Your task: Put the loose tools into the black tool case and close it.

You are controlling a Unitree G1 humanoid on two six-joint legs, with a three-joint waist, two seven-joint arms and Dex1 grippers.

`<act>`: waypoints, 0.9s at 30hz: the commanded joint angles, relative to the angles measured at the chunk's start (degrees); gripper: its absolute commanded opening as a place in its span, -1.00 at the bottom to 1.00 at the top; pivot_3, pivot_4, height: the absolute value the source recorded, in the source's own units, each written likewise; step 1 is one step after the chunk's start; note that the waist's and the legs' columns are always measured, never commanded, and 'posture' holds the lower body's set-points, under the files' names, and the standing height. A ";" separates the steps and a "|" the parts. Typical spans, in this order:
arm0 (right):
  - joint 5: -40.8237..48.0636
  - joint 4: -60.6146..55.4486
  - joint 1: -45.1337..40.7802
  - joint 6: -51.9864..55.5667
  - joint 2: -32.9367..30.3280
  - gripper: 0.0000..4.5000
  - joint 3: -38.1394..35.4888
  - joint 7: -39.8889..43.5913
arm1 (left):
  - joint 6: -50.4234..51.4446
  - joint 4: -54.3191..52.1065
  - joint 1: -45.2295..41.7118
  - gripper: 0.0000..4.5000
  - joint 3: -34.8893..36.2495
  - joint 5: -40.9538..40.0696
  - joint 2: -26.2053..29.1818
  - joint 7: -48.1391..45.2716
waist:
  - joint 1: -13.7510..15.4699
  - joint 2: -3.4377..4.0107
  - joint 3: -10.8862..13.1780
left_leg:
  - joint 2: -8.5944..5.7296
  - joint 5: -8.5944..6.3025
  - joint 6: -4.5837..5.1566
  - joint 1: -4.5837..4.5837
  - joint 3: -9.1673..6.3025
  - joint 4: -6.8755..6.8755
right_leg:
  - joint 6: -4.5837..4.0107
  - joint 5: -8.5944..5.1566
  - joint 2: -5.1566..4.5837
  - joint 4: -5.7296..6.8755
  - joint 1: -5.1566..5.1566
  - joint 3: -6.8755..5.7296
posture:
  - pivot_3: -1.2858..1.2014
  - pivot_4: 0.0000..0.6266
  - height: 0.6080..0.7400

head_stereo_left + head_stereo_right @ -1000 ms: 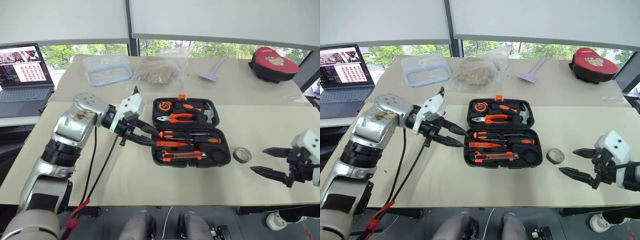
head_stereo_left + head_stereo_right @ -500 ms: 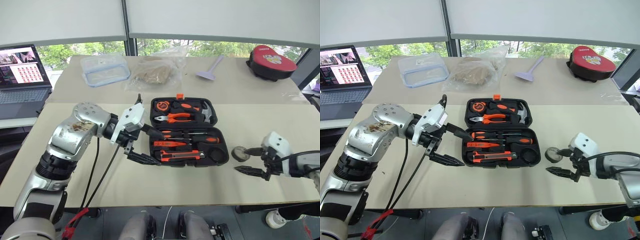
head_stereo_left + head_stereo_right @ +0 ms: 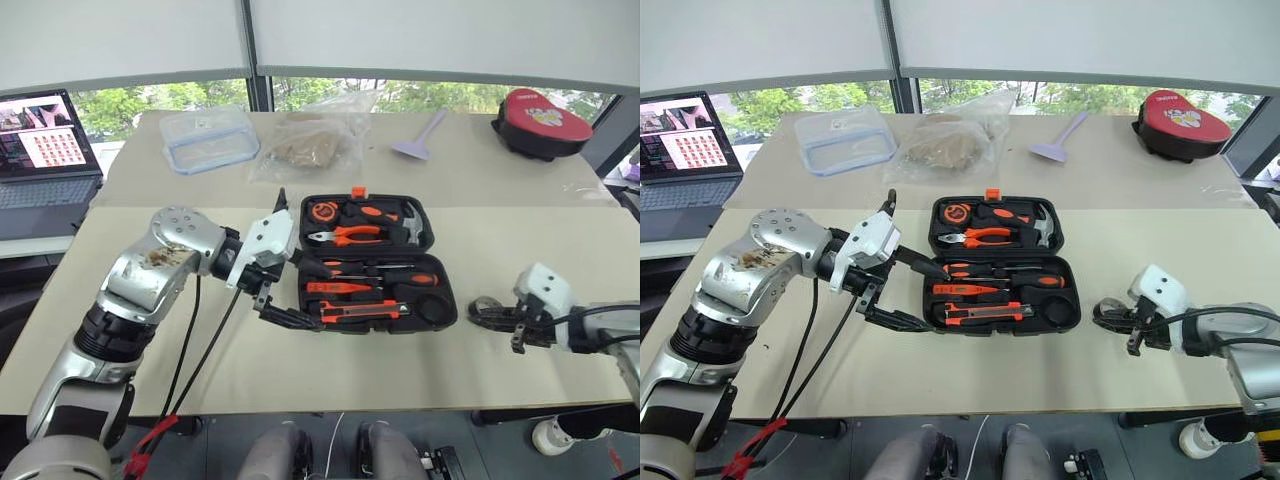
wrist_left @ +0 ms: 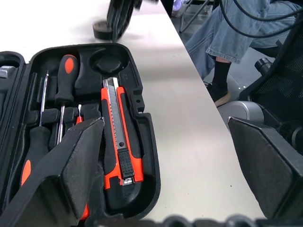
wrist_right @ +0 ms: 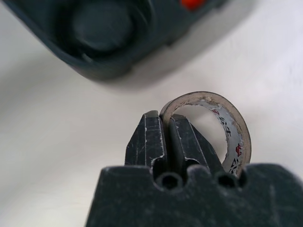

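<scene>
The open tool case lies mid-table. The tape roll sits just beside its right side, near the front edge. A container, bag and pouch line the back edge.

Laptop: cut off at left picture edge. Black tool case: blurred, cropped in right wrist view. Red-topped pouch print: illegible.
</scene>
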 commanded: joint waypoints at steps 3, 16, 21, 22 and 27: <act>6.36 -13.84 -3.76 7.70 -0.22 -0.98 2.07 -0.24 | -2.44 -0.35 -0.94 1.00 -0.93 0.85 -0.59 0.45 | 0.00 -0.01 0.00 | 0.14 0.01 -0.06 0.02 0.00 0.00 | -0.09 0.04 -0.04 -0.03 0.00 0.00 | 0.03 -0.52 0.83; -2.07 -10.77 -4.91 5.20 2.53 -0.55 10.85 -4.71 | -1.66 -0.28 -2.53 1.00 -1.18 0.79 -0.44 0.89 | 0.23 -0.03 0.02 | 0.03 0.06 0.02 -0.01 0.00 0.01 | -0.10 0.02 0.14 0.03 -0.03 -0.05 | 0.03 -0.52 0.83; 0.31 -13.45 -3.89 6.36 2.55 0.19 9.72 -3.38 | -3.24 1.00 -1.85 1.00 -1.68 1.59 -0.92 1.17 | 0.12 -0.03 0.02 | 0.06 0.09 0.08 0.00 0.00 0.01 | -0.10 0.02 0.16 0.01 -0.02 -0.03 | 0.03 -0.52 0.83; 1.00 -14.14 -3.74 6.94 2.35 0.32 9.28 -3.18 | -3.57 1.37 -1.82 1.00 -1.75 1.75 -1.05 1.17 | 0.15 -0.02 0.02 | 0.07 0.09 0.07 0.00 0.00 0.01 | -0.10 0.02 0.15 0.01 -0.02 -0.03 | 0.03 -0.52 0.83; 1.67 -15.18 -2.89 7.57 0.43 0.99 6.15 -3.13 | -4.25 2.62 -1.44 1.00 -1.37 2.46 -1.46 2.13 | 0.17 -0.02 0.02 | 0.07 0.08 0.05 0.00 0.00 0.01 | -0.10 0.03 0.15 0.01 -0.03 -0.02 | 0.03 -0.52 0.83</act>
